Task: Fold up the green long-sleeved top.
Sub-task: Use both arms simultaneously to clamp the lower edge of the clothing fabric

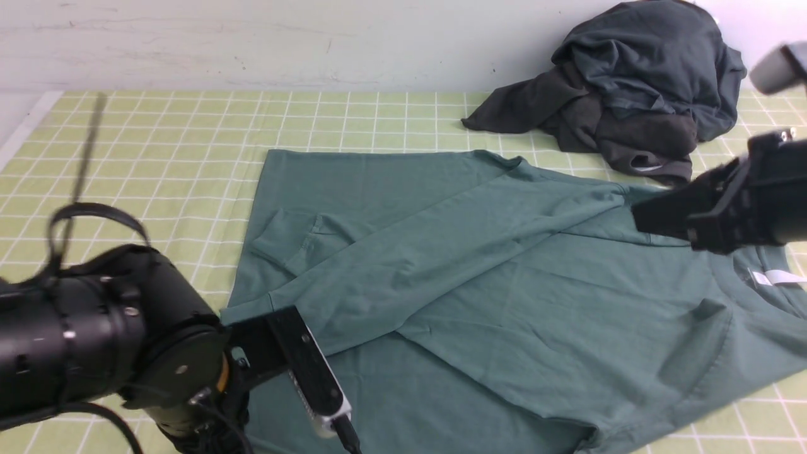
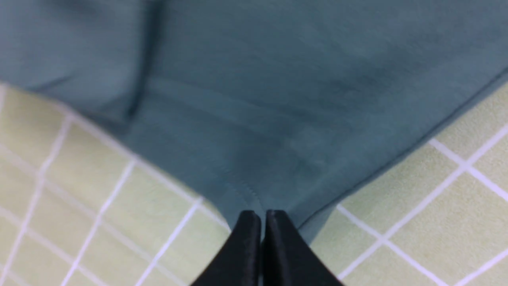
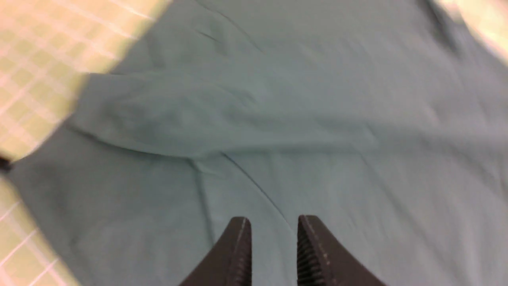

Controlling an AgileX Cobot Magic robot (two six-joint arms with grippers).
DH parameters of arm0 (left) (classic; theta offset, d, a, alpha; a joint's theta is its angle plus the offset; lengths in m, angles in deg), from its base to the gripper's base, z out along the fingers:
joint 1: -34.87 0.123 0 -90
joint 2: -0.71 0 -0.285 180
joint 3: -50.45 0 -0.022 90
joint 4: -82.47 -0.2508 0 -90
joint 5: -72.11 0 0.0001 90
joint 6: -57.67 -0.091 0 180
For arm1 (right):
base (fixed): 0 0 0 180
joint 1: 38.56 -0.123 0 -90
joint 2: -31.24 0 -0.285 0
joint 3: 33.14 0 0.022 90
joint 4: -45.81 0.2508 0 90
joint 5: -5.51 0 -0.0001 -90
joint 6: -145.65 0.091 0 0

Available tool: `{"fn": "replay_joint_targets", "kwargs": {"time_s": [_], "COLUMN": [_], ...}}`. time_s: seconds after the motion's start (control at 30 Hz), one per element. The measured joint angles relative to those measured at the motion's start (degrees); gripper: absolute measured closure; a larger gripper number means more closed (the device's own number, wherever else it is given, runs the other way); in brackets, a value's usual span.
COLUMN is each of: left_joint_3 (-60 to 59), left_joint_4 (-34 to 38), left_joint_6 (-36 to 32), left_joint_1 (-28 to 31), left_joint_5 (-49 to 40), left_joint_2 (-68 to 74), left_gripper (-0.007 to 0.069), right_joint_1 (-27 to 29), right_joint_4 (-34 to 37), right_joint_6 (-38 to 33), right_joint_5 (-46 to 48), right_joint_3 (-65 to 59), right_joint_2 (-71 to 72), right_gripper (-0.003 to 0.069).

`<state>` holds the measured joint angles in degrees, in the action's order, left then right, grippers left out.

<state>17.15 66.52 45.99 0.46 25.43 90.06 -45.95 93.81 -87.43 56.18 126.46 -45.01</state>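
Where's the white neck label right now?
In the front view, the label lies at the far right end of the top, on the robot's right, just below the right gripper in the picture.

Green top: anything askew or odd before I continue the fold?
Nothing damaged. On the green top, one sleeve lies diagonally across the body, and a rumpled fold sits near its left edge. The dark garment pile crowds its far right corner.

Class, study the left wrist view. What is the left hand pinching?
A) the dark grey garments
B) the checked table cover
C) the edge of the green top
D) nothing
C: the left hand is shut, and the edge of the green long-sleeved top draws to a point at its tips.
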Motion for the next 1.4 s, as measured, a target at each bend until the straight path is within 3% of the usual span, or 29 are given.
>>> {"fn": "replay_joint_targets", "kwargs": {"time_s": [0.2, 0.43, 0.67, 0.8, 0.93, 1.07, 1.2, 1.4], "left_joint_3": [0.00, 0.00, 0.00, 0.00, 0.61, 0.90, 1.20, 1.37], "left_joint_4": [5.35, 11.23, 13.33, 12.64, 10.75, 9.57, 7.77, 7.61], "left_joint_6": [1.22, -0.18, -12.08, -18.24, -20.12, -16.58, -11.99, -9.40], "left_joint_1": [0.00, 0.00, -0.06, -0.06, -0.14, -0.31, -0.30, -0.30], "left_joint_5": [-0.90, -0.18, -1.67, -1.67, -2.22, -2.63, -1.92, -2.15], "left_joint_2": [-1.07, 3.43, 6.80, 10.51, 13.00, 13.12, 9.35, 2.42], "left_gripper": [0.0627, 0.0576, 0.0326, 0.0285, 0.0318, 0.0412, 0.0548, 0.0622], "right_joint_1": [-7.72, -8.03, -8.03, -8.03, -8.03, -8.23, -11.29, -16.47], "right_joint_4": [3.41, 1.82, -1.00, -1.00, -1.00, -1.00, -1.00, -0.33], "right_joint_6": [-12.43, -13.31, -13.05, -13.05, -13.05, -13.46, -14.22, -14.86], "right_joint_5": [0.20, 3.40, 9.90, 8.95, 8.24, 7.65, 7.34, 1.33], "right_joint_3": [0.11, 0.11, 0.06, 0.06, 0.06, 0.06, 0.06, 0.06], "right_joint_2": [4.69, 2.72, 2.15, 2.15, 2.15, 2.59, 7.35, 16.36], "right_gripper": [0.0603, 0.0657, 0.0662, 0.0664, 0.0664, 0.0665, 0.0665, 0.0665]}}
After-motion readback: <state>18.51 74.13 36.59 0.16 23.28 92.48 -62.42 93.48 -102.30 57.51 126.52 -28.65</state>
